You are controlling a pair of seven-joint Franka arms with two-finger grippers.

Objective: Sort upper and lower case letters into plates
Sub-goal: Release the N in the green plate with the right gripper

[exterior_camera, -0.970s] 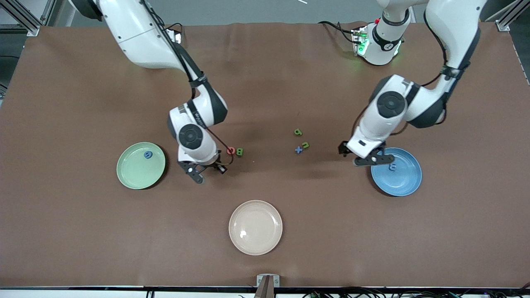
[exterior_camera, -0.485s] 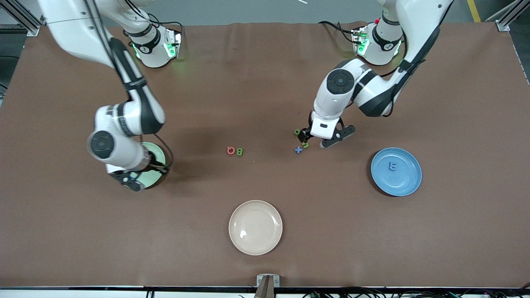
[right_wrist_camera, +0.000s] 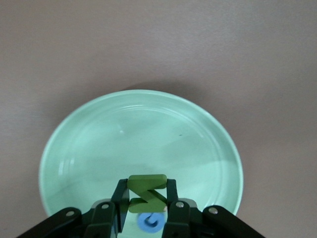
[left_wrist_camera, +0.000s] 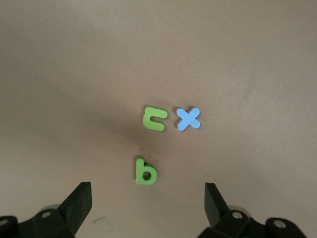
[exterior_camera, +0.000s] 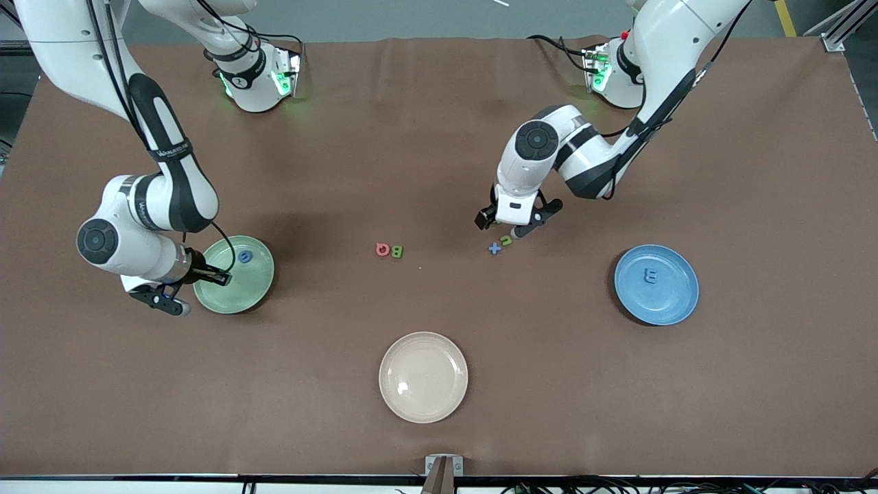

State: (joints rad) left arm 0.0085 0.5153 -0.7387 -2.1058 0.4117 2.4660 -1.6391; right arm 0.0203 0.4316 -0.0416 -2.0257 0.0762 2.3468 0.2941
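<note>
I've got the right gripper (right_wrist_camera: 146,198) pinching a green Z (right_wrist_camera: 146,192) over the mint plate's (exterior_camera: 226,291) 9 o'clock rim, while the left gripper (left_wrist_camera: 146,208), spread wide, hovers over the b (left_wrist_camera: 145,171).

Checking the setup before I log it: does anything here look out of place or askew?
Nothing stands out. Loose letters lie flat on the table, all three plates sit level.
</note>
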